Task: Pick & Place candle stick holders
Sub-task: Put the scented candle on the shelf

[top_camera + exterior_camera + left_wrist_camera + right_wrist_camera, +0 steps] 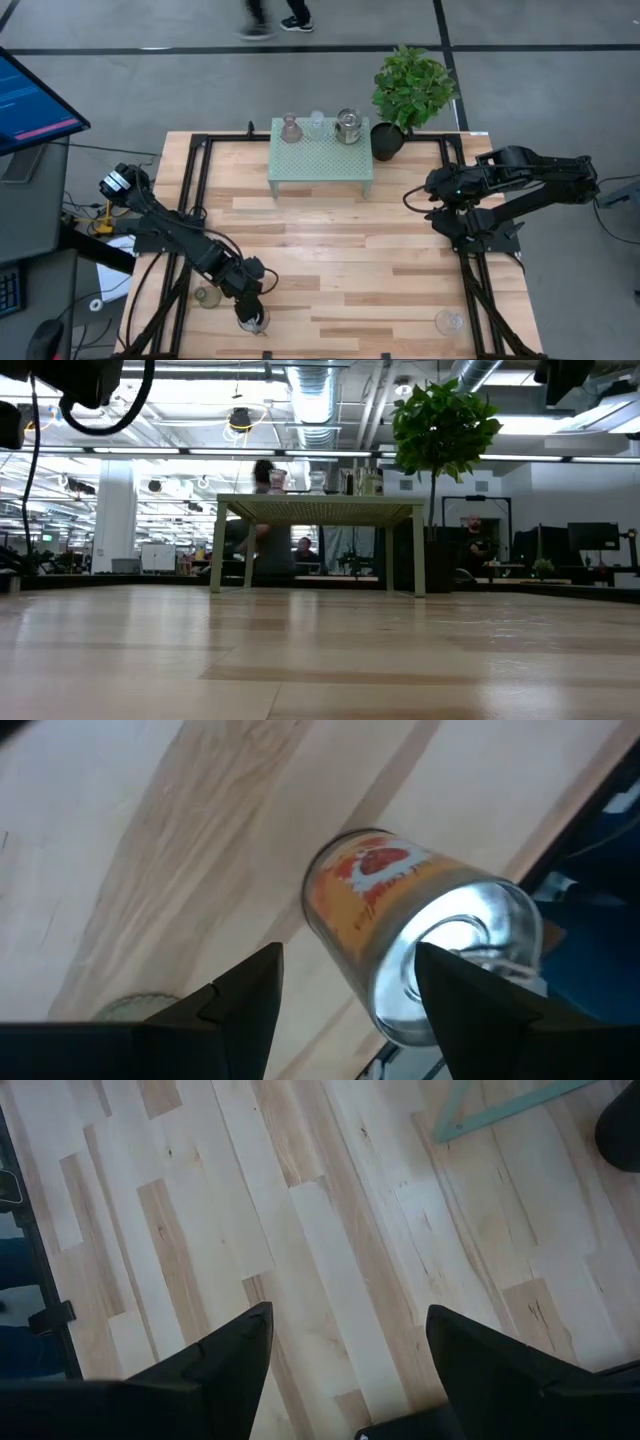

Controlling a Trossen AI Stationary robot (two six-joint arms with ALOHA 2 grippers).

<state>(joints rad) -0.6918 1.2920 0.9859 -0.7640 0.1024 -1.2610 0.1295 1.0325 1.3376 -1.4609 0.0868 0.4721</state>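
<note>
A shiny silvery jar-like holder (420,945), cylindrical with an orange printed label around its wall, is sitting near the front left edge of the pale wooden plank tabletop (330,260), with the left gripper (345,1005) hovering over it, fingers spread and touching nothing. A greenish glass holder (208,296) is standing just beside it, a clear glass one (449,322) is sitting at the front right, and pinkish (290,129), clear (317,125) and silvery (347,126) holders are lining the mint-green perforated stand (320,160) beside the potted plant (410,90). The right gripper (345,1350) is hanging spread over bare planks at the right.
</note>
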